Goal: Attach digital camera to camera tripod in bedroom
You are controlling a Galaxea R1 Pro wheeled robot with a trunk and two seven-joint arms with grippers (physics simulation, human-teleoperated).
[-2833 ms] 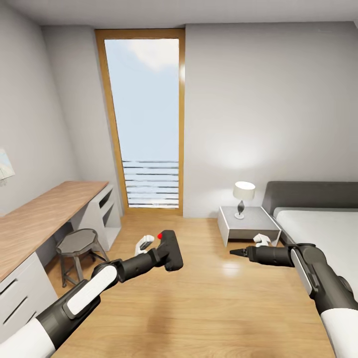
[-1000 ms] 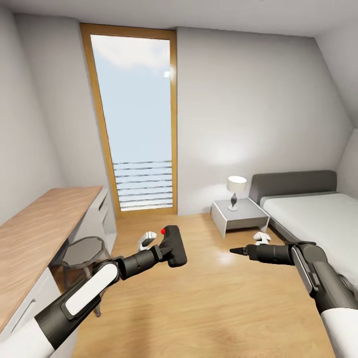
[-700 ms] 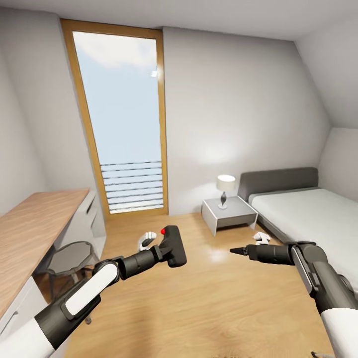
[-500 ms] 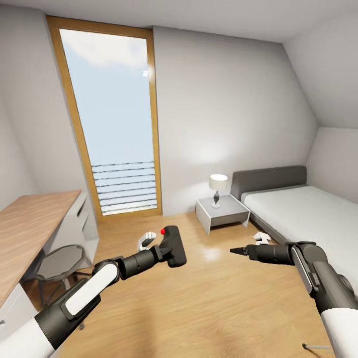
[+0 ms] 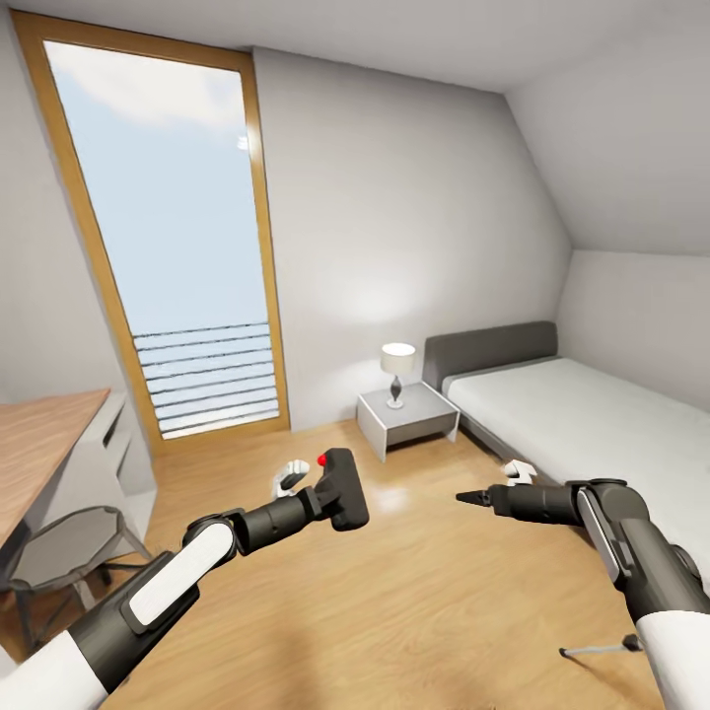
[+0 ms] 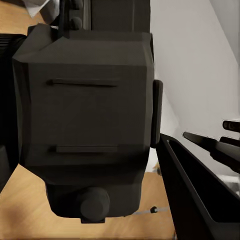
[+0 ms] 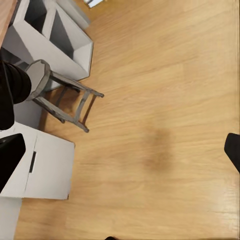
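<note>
The robot is in the bedroom (image 5: 414,197), a room with grey walls, a sloped ceiling and a light wood floor (image 5: 394,602). The left tool (image 5: 330,493) is held out in front of the robot, above the floor. It is shut tight on the digital camera (image 5: 340,490), a small black box with a red button (image 5: 321,461) on top. In the left wrist view the digital camera (image 6: 85,115) sits very close and looks big, with a black finger (image 6: 192,192) just beside it. The right tool (image 5: 471,499) is also held out over the floor, well apart from the left one. Its tips are wide apart, and it has nothing in it. A thin silver leg with a black foot, part of the camera tripod (image 5: 597,649), lies low at the bottom right of the head view, near the right arm. A tall window (image 5: 168,237) with a wood frame is on the far wall. A grey bed (image 5: 582,414) with a white mattress is on the right. A small white nightstand (image 5: 406,419) with a lamp (image 5: 397,370) stands between the window and the bed. On the left is a wood-topped table (image 5: 39,444) with a round grey stool (image 5: 69,557) near it. In the right wrist view the stool (image 7: 60,92) stands on the wood floor by white cabinets (image 7: 50,45).
</note>
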